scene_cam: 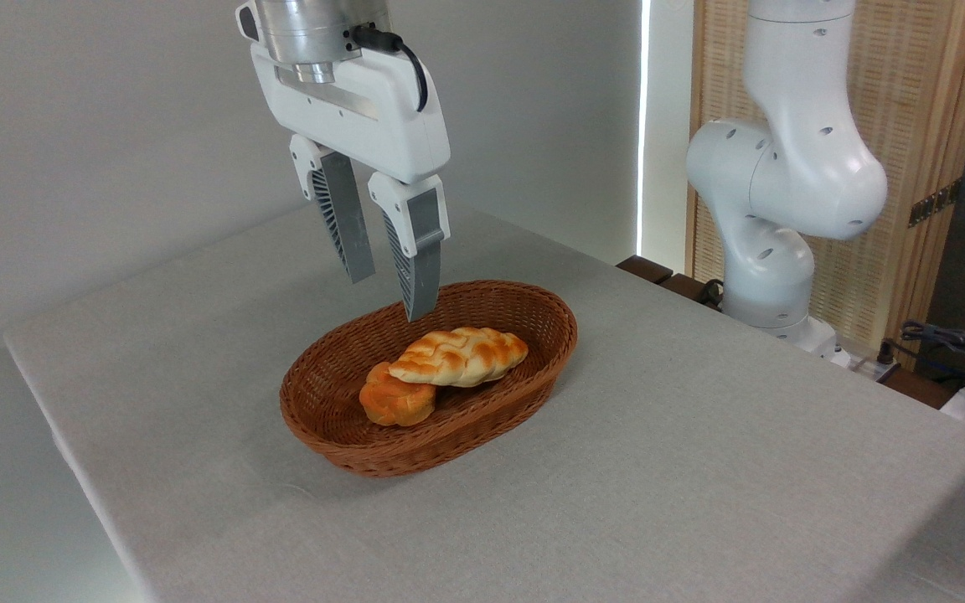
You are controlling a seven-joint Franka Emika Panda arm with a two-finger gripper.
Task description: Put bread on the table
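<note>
The bread, a glossy golden-brown braided loaf, lies inside the oval wicker basket and leans on a small round orange bun. The basket stands on the light grey table. My gripper hangs open above the basket's back left rim, fingers pointing down with nothing between them. Its fingertips are a little above and to the left of the loaf, not touching it.
The robot's white base and arm links stand at the table's far right edge before a wooden slatted screen. Cables and gear lie off the right side. The table's left edge drops away near the wall.
</note>
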